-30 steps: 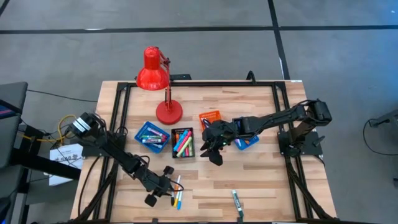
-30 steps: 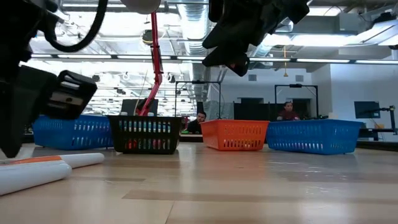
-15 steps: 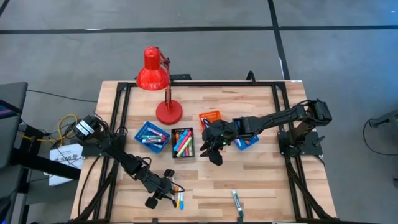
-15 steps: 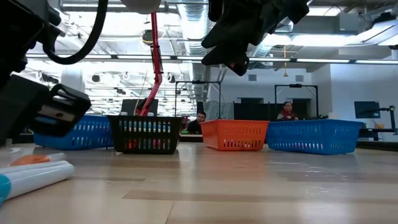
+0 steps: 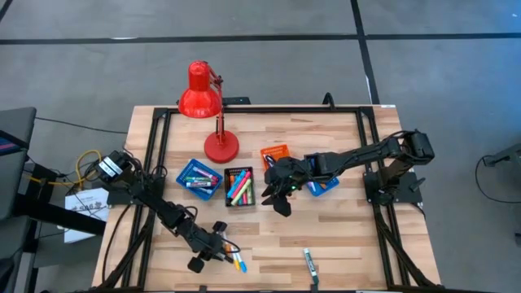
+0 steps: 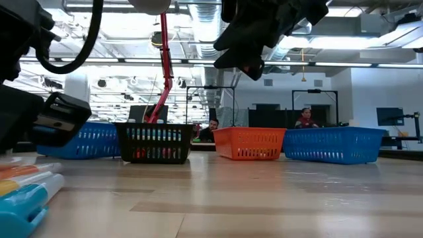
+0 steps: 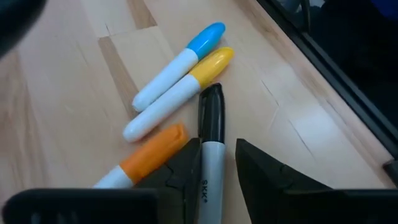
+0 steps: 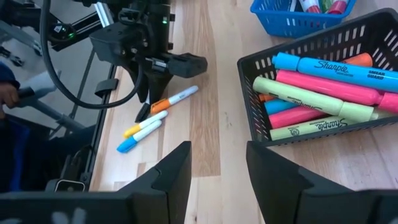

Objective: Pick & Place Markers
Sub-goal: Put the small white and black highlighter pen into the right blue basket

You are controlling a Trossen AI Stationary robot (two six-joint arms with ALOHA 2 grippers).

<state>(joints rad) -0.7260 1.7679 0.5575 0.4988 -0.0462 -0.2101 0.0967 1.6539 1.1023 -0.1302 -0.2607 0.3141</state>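
Black marker (image 7: 210, 158) between left hand (image 7: 214, 168) fingers.

Both arms are dark, jointed, with black cabling along the links. Left gripper (image 5: 213, 251) and right gripper (image 5: 278, 198) have matte black angular fingers (image 7: 267, 180). Left base carries yellow wiring.
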